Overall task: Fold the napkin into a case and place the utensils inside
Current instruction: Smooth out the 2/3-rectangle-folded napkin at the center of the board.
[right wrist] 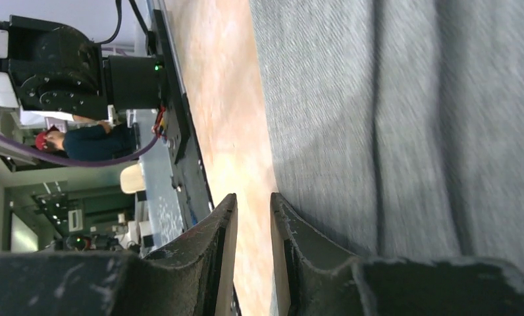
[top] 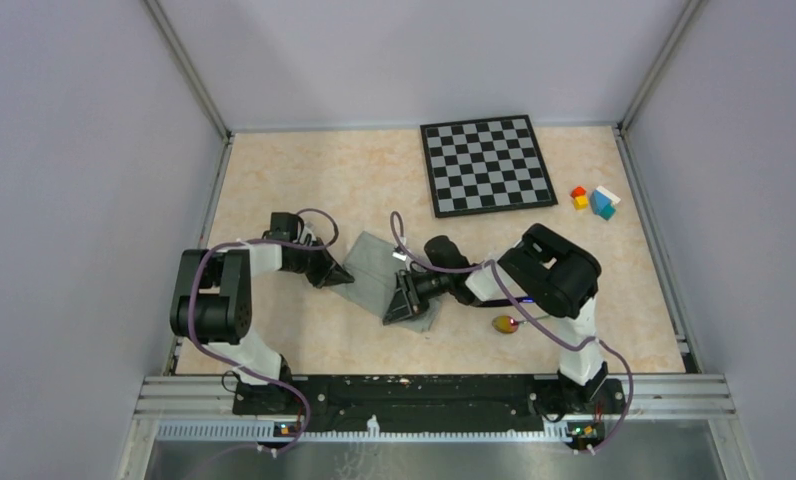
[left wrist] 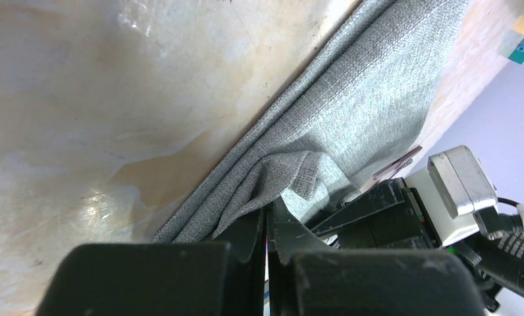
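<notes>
Nearest the arm bases, a small spoon (top: 506,324) with a slim silver handle and a glossy yellow-red bowl lies on the smooth, beige, marble-patterned table (top: 304,180). It is apart from the cloth, at about 4 o'clock from the right gripper (right wrist: 253,201).

That gripper's black, scuffed fingers stand a narrow way apart with only bare tabletop showing in the gap. They hold nothing. One finger lies over the near edge of the napkin (top: 374,268), whose coarse grey-green weave fills the view at 3 o'clock from the gap.

The napkin is folded into a flat, slanted, layered rectangle. The left gripper (left wrist: 267,220) meets its left edge, with the cloth lying at 3 o'clock from it in the top view. Its fingers are pressed together on a puckered, lifted fold of the fabric.

Farther back, at 1 o'clock from the napkin, lies the flat black-and-grey chessboard (top: 487,165). Small coloured blocks (top: 594,200) are clustered at 4 o'clock from it.
</notes>
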Tool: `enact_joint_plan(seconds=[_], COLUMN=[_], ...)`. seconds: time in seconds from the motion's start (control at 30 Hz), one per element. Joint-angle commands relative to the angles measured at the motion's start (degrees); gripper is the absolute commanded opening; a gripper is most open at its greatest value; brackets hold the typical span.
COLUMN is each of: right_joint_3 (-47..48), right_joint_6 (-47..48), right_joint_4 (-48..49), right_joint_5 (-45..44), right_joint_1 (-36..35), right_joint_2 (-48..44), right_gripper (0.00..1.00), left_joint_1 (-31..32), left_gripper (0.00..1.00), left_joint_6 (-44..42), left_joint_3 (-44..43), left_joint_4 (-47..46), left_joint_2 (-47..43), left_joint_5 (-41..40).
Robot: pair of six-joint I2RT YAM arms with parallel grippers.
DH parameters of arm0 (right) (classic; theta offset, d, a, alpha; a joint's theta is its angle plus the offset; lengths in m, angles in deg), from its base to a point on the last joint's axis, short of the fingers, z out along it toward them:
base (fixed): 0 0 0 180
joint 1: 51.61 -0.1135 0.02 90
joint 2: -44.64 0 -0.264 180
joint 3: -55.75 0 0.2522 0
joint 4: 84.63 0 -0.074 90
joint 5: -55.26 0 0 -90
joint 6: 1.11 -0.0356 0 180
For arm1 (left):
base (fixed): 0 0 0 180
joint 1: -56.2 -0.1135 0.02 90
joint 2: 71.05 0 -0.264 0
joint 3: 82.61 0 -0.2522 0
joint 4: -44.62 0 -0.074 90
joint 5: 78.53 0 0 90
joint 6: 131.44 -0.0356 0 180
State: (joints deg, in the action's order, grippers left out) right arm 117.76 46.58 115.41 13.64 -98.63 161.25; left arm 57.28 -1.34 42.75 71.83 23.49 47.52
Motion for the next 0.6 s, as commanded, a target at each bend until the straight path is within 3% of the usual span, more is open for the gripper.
enact_joint_plan(seconds=[0.0,0.33,0.47,0.57], right_joint_3=[-4.9,-14.4,-15.8,-13.4], right_joint_6=[2.5,4.7,6.6,11.3], right_joint_4=[-0.7,1.0,-4.5,-16.6], right_joint_5=[2.3,5.0,3.9,-1.1], right_joint_1=[4.1,9.0,9.9,9.9], right_joint_2=[-2.4,-7.8,-13.5,-22.2], right_gripper=[0.26,0.27,0.29,0.37], left_joint_1=[-0.6,-0.6,-0.2,0.9], left_gripper=[0.00,0.00,0.00,0.00], left_joint_6=[-4.8,-6.1,-7.9,-9.5], left_joint_3=[0.6,-0.8,-2.9,-5.1], left_joint_4=[-0.9,-0.6,1.0,3.5], left_joint_2=[4.1,5.1,4.1,2.2], left_joint_5=[-17.3,-17.8,-17.4,-17.7])
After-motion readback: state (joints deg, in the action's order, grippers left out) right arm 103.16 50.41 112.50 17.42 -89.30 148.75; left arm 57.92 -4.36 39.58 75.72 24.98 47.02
